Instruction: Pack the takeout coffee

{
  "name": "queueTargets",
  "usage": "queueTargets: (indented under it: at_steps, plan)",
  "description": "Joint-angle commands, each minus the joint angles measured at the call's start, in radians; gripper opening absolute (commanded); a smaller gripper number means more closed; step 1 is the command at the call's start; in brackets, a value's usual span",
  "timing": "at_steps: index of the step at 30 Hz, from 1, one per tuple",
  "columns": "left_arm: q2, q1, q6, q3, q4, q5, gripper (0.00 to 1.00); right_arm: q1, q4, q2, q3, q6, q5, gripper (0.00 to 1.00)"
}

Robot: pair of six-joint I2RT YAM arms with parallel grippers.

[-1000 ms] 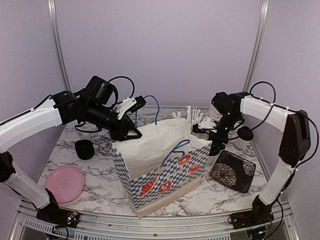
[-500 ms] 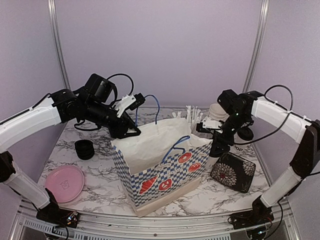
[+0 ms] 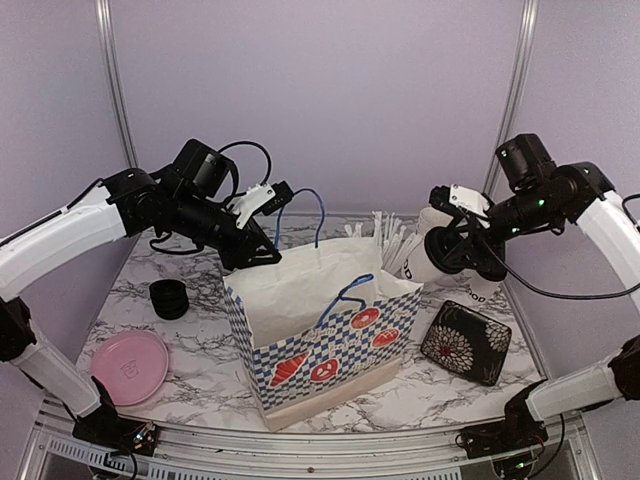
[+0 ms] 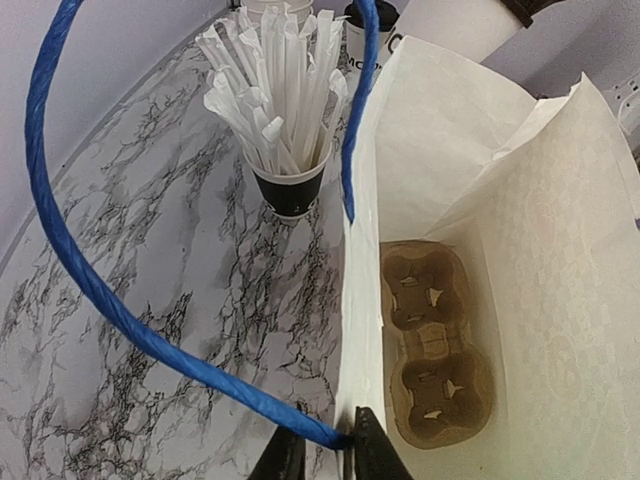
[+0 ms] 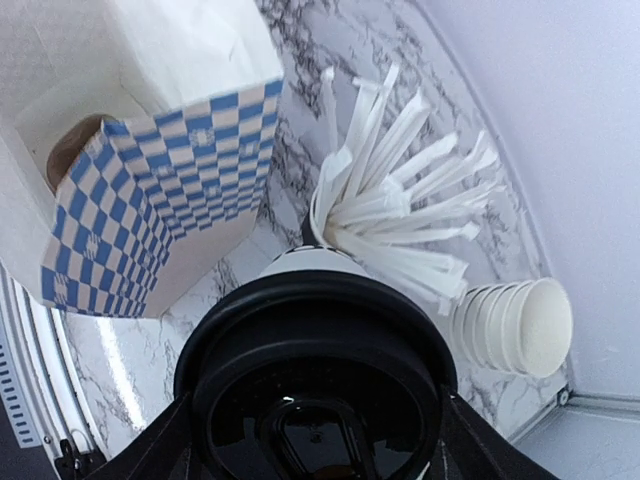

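A takeout coffee cup (image 3: 420,265), white with a black lid (image 5: 320,340), hangs tilted in the air just right of the checkered paper bag (image 3: 320,335). My right gripper (image 3: 462,252) is shut on it at the lid end, one finger (image 5: 150,450) on each side. A second lidded cup (image 3: 484,292) stands on the table behind, partly hidden. The brown pulp carrier (image 4: 430,345) lies flat on the bag's floor, both wells empty. My left gripper (image 4: 335,440) is shut on the bag's back rim, where the blue handle (image 4: 70,250) joins it, and the bag's mouth stands wide.
A black cup of white straws (image 3: 385,238) and a stack of white cups (image 5: 515,325) stand behind the bag. A black floral pouch (image 3: 465,342) lies at the right, a stack of black rings (image 3: 168,298) and a pink plate (image 3: 130,365) at the left.
My right arm has lifted the cup off the table and swung up and to the right, tilting it. My left gripper has closed tighter on the bag's rim.
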Motion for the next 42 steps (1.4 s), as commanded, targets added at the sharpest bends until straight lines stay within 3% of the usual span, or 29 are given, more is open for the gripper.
queueTargets:
  at_steps: [1, 7, 11, 18, 23, 31, 37, 42]
  plan:
    - [0.031, 0.006, 0.008, 0.051, -0.056, 0.03, 0.14, -0.001, 0.051, -0.028, 0.167, -0.031, -0.197, 0.61]
    - [0.059, 0.006, 0.028, 0.085, -0.078, 0.007, 0.0, 0.044, 0.126, -0.017, 0.269, -0.066, -0.316, 0.59]
    - [0.07, 0.006, 0.013, 0.106, -0.081, 0.027, 0.0, 0.111, 0.107, 0.046, 0.34, -0.053, -0.394, 0.55]
    - [0.08, 0.006, -0.001, 0.127, -0.095, 0.011, 0.0, 0.423, 0.115, 0.152, 0.326, -0.053, -0.174, 0.56]
    - [0.063, 0.003, 0.011, 0.154, -0.112, -0.123, 0.0, 0.484, 0.142, 0.227, 0.312, -0.045, -0.104, 0.55]
    - [0.052, -0.011, 0.021, 0.156, -0.114, -0.085, 0.0, 0.564, 0.146, 0.347, 0.295, -0.039, 0.015, 0.51]
    - [0.01, -0.037, 0.003, 0.182, -0.12, -0.056, 0.37, 0.581, 0.116, 0.321, 0.256, -0.049, 0.054, 0.51]
    - [-0.046, -0.091, 0.007, 0.276, -0.123, -0.043, 0.54, 0.582, 0.129, 0.24, 0.157, -0.087, 0.078, 0.52]
